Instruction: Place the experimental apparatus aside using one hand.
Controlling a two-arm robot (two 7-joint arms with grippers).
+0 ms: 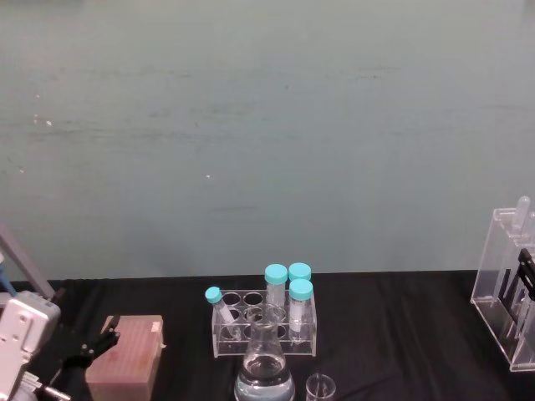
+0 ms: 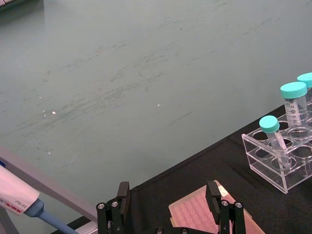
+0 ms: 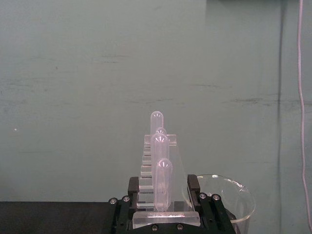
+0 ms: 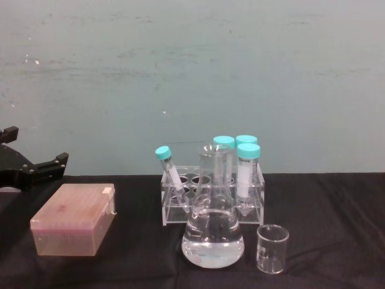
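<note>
The right pincer [image 3: 164, 183] is seen closed on the tall acrylic rack [image 3: 145, 170]. One finger is pressed against each side low down, and the long glass tubes [image 3: 157, 146] stand upright above the grip. The rack is found at the right edge of the desk [image 4: 337, 217], at about 3 o'clock from the capped-tube rack [image 4: 210, 201]. Whether its base rests on the desk cannot be told. The left pincer [image 2: 167, 193] is held wide open and idle above the pink tip box [image 1: 125, 355], at 9 o'clock from that same rack.

Several risks are judged. Smooth acrylic is gripped low, so the tall rack could be tipped or let slip if swung quickly, and the loose tubes could be shaken out. A wide glass vessel [image 3: 229, 200] stands just beside the right pincer and could be knocked by a sideways move. The conical flask [image 4: 213, 232], partly filled with clear liquid, and the small beaker [image 4: 272, 248] could be struck if a path across the middle is taken.
</note>
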